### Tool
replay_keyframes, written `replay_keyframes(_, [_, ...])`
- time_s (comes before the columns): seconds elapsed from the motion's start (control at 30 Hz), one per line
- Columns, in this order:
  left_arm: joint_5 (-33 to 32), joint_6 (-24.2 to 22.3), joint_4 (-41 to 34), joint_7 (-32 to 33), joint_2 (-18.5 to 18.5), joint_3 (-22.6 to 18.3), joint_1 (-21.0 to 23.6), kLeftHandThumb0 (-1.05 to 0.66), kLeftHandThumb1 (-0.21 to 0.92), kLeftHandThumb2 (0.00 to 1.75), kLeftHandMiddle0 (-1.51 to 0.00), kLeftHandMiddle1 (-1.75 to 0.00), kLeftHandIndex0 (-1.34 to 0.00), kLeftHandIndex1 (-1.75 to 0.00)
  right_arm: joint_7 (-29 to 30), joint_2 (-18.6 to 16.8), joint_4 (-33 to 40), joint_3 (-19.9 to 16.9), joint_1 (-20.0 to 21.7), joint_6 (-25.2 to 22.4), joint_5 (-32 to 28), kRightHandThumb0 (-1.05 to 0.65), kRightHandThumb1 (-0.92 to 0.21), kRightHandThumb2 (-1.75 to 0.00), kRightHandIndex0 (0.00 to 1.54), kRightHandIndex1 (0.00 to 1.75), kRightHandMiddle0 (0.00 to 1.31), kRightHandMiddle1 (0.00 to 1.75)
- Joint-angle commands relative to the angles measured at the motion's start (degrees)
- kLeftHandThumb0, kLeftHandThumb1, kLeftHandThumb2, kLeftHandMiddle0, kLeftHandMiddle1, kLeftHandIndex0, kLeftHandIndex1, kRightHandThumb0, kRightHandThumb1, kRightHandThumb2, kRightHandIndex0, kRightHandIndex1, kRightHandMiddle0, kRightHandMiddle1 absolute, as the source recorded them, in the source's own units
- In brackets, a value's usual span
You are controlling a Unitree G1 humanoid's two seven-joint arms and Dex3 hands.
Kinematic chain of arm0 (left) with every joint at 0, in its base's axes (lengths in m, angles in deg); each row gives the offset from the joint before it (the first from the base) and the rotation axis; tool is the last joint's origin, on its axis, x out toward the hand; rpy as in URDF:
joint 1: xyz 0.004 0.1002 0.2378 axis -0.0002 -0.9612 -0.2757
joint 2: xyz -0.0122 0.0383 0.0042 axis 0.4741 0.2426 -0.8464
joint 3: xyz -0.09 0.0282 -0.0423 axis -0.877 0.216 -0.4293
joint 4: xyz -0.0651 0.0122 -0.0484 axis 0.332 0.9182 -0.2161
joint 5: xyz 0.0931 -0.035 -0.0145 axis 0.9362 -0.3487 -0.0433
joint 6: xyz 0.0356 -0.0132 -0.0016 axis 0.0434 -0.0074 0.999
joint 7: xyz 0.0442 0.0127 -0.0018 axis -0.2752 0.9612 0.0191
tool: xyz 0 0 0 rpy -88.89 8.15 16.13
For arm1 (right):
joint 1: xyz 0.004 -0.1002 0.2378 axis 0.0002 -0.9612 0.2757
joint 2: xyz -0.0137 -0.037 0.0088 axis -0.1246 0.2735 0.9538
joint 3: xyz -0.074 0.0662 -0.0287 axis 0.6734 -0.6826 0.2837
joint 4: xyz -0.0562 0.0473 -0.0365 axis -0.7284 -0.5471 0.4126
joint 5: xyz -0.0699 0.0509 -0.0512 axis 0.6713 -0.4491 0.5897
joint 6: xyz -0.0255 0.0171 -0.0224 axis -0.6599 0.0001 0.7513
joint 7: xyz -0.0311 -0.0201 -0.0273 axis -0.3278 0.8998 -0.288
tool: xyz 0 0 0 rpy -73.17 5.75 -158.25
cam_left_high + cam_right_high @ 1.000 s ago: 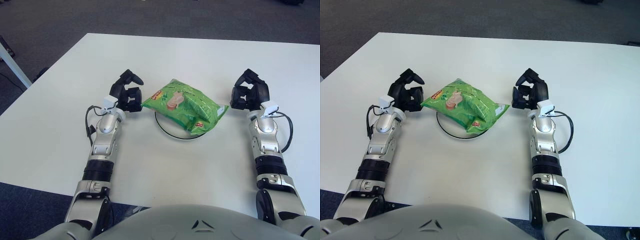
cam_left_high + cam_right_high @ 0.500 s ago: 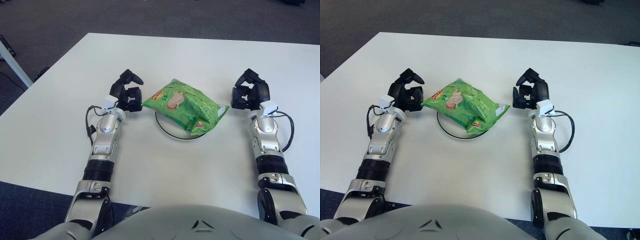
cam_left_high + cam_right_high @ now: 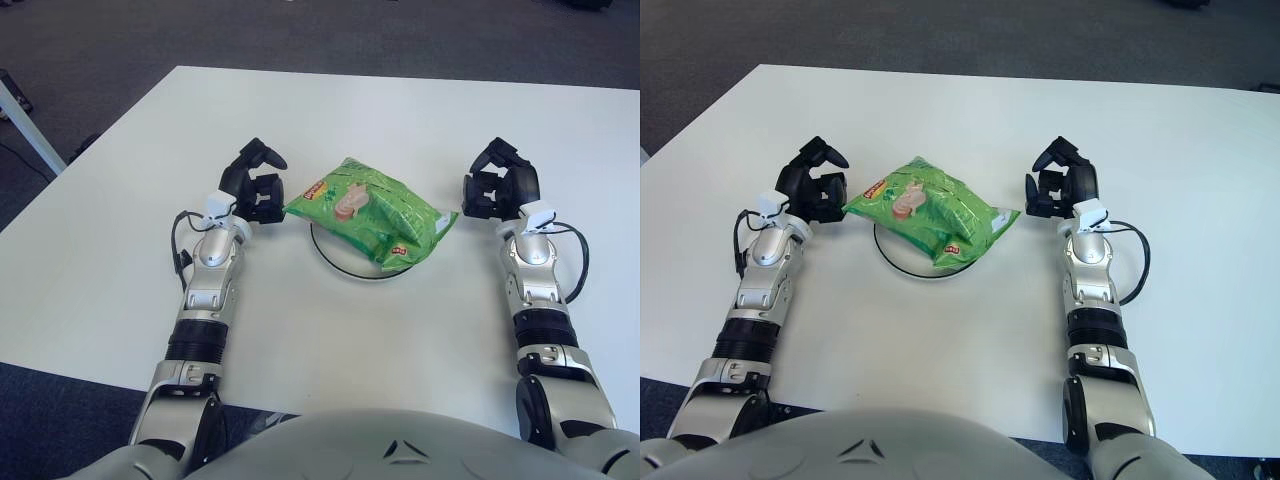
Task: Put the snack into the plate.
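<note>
Table (image 3: 330, 330): white top, its far edge and slanting left side edge in sight, dark carpet (image 3: 300, 30) beyond them. Wide bare surface lies behind the bag toward the far edge, and more in front of it toward the robot's body.
Left margin: broad bare table between the left arm and the left edge.
Right margin: bare table on the outer side of the right arm; the right edge runs out of view.
Snack bag (image 3: 368, 210): green, puffed, lying across a white plate (image 3: 345, 266) with a dark rim. It covers most of the plate; only the near arc of the rim shows. The bag's left corner and right corner both overhang the rim.
Left hand (image 3: 254, 185): just beside the bag's left corner, forearm lying straight back toward the body. Black fingers (image 3: 263, 152) curled inward, one raised above the others. The lower fingers meet the bag's corner, but a true pinch on it cannot be told.
Right hand (image 3: 500, 185): just beside the bag's right corner, a sliver of table between the two in the right eye view. Fingers curled into a loose claw, holding nothing. Forearm straight, parallel to the left one.
Cables: a black loop at each wrist, bowing outward over the table.
</note>
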Motion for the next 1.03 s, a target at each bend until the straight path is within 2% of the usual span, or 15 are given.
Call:
replay_keyframes(0.0, [0.24, -0.16, 6.45, 0.53, -4.16, 1.22, -9.48, -0.47, 0.34, 1.29, -1.29, -1.75, -0.6, -1.75, -0.39, -2.76, -4.82, 0.16, -5.82, 0.15, -1.57, -0.47, -0.35, -1.28, 1.3, 1.75, 0.59, 1.75])
replay_keyframes(0.43, [0.66, 2.36, 8.93, 0.55, -4.32, 1.28, -8.28, -0.48, 0.33, 1.3, -1.3, -1.75, -0.6, -1.75, -2.41, -3.26, -4.68, -0.6, -5.02, -3.05, -4.92, -0.46, -0.38, -1.24, 1.28, 1.75, 0.56, 1.75])
replay_keyframes(0.77, [0.64, 1.63, 10.63, 0.52, -3.85, 1.17, -7.55, -0.46, 0.36, 1.26, -1.28, -1.75, -0.57, -1.75, -4.7, -3.94, -1.89, -1.86, -4.7, -11.23, -10.29, -0.47, -0.35, -1.28, 1.29, 1.75, 0.59, 1.75])
replay_keyframes(1.0, [-0.27, 0.76, 11.36, -0.21, -3.73, 0.93, -7.04, -0.45, 0.4, 1.21, -1.25, -1.75, -0.54, -1.75, -5.31, -3.83, -0.42, -2.06, -4.8, -14.18, -11.3, -0.48, -0.33, -1.3, 1.29, 1.75, 0.6, 1.75])
